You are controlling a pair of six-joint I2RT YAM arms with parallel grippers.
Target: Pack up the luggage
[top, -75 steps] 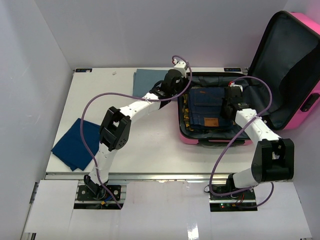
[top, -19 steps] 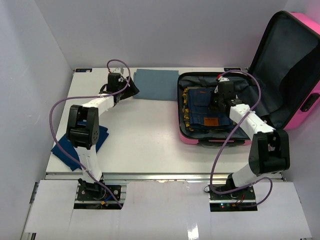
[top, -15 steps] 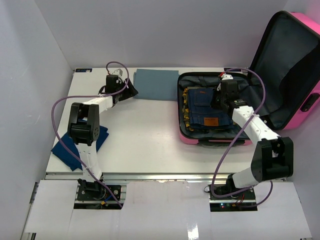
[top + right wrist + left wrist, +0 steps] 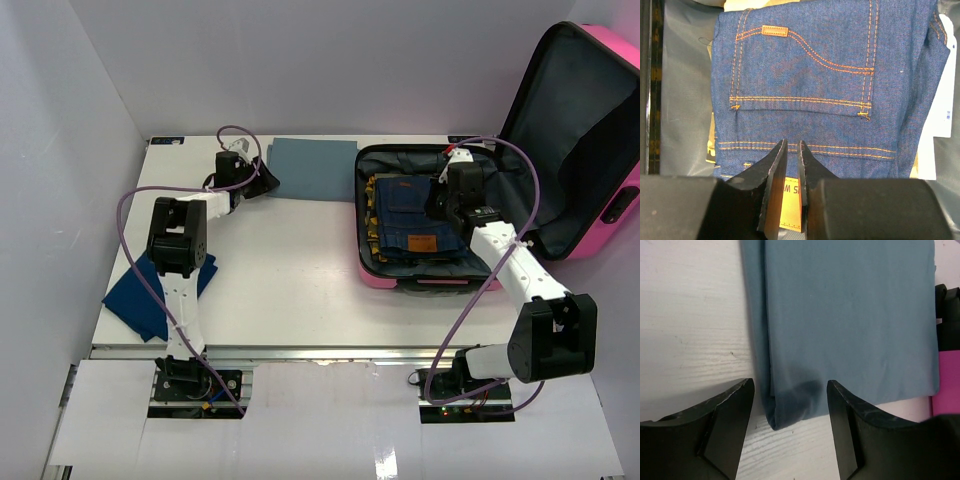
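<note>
A table [image 4: 290, 270] seen from above, with two robot arms. The left hand [image 4: 262, 182] has left the luggage [image 4: 375, 278], where it was moments ago, and now sits at the far side of the table. Its jaws are wide apart and hold nothing. Between its fingers, in the wrist view, lies the corner of a folded grey-blue cloth [image 4: 850, 315], which stretches ahead of the hand towards the luggage. The right hand [image 4: 790, 150] hovers inside the open pink luggage, just above folded jeans [image 4: 805, 65] packed directly beneath it. Its fingers are almost together, with a thin gap, gripping nothing. The jeans appear settled, so the cloth is probably the next item to pack. A navy cloth [image 4: 135, 295] waits well behind the left hand.
</note>
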